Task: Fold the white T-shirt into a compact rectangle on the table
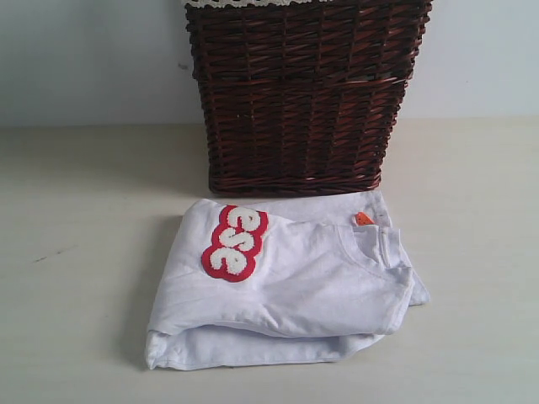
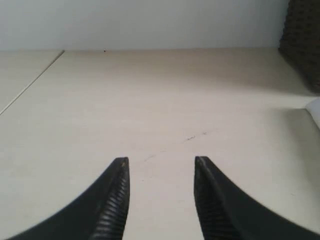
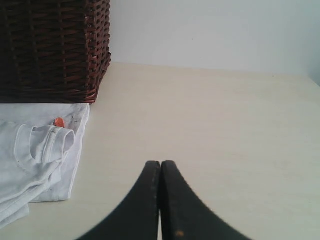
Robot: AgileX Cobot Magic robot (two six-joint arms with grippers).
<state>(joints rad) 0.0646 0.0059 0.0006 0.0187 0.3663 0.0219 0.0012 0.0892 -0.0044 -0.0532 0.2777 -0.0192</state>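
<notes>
Left gripper (image 2: 161, 161) hangs spread and empty over bare table (image 1: 76, 295), with the white T-shirt (image 1: 286, 278) well off to its side, folded just before the basket (image 1: 303, 93). Right gripper (image 3: 160, 163) is pinched shut on nothing, the shirt near it. Loosely stacked layers could slump or snag if nudged. Letters (image 1: 234, 244) read "ese"; the orange tag (image 1: 363, 218) is illegible.

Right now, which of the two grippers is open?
The left gripper: its two black fingers stand apart, with bare table between them. The right gripper has its fingers pressed together.
</notes>
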